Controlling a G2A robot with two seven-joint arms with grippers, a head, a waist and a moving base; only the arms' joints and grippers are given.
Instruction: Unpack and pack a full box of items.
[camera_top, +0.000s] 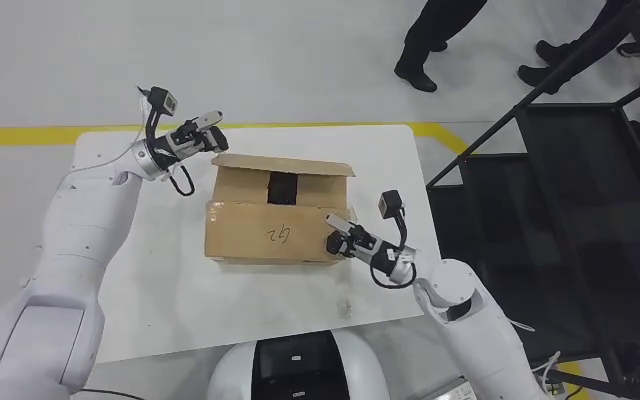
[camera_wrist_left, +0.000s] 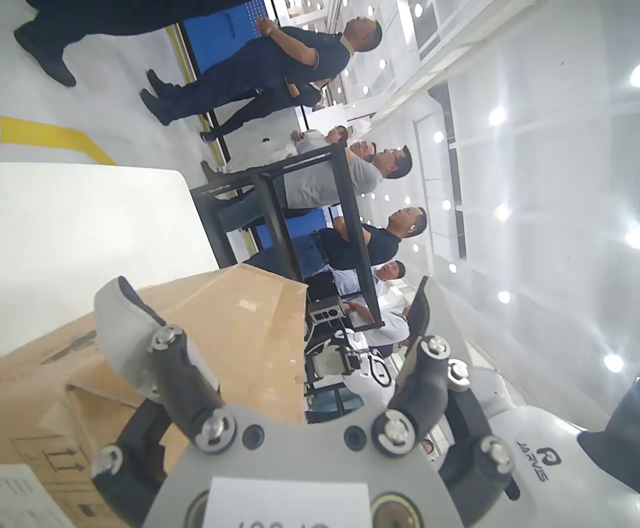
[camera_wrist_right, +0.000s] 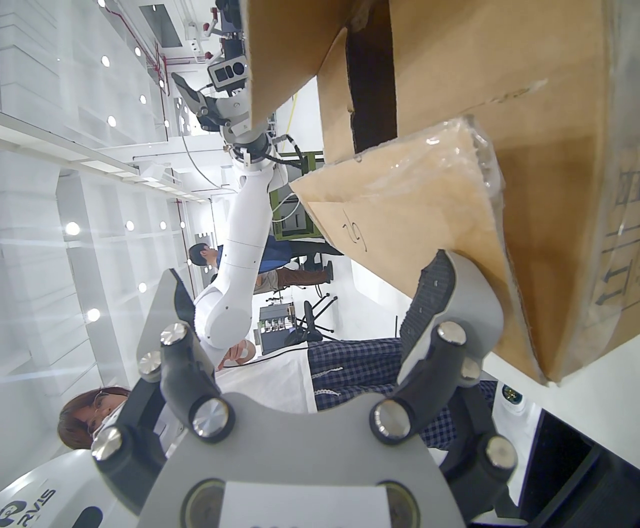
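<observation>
Here, the cardboard box (camera_top: 270, 225) stands in the middle of the white bench (camera_top: 130, 300), long side toward the robot, so that we can reach one end with each arm. Its top is part open. The far flap (camera_top: 285, 165) stands raised, the near flap (camera_top: 262, 232) lies almost flat over the top, and a dark gap (camera_top: 283, 188) between them shows the inside. What lies inside we cannot make out.

We hold the left pincer (camera_top: 212, 138) at the far left corner of the box, just beside the end of the far flap. Its jaws stand wide and hold nothing. We judge that this spread lets a finger pass to each side of a flap edge.

We hold the right pincer (camera_wrist_right: 307, 280) at the near right corner, diagonally opposite. Its jaws also stand wide and hold nothing. The ribbed finger (camera_wrist_right: 427, 290) sits against or just beside the edge of the near flap; we cannot tell whether it touches.

We judge the step in hand to be the closing of the flaps, since the top is still part open. The clear tape film (camera_wrist_right: 450, 150) on the near flap may let a finger slip
</observation>
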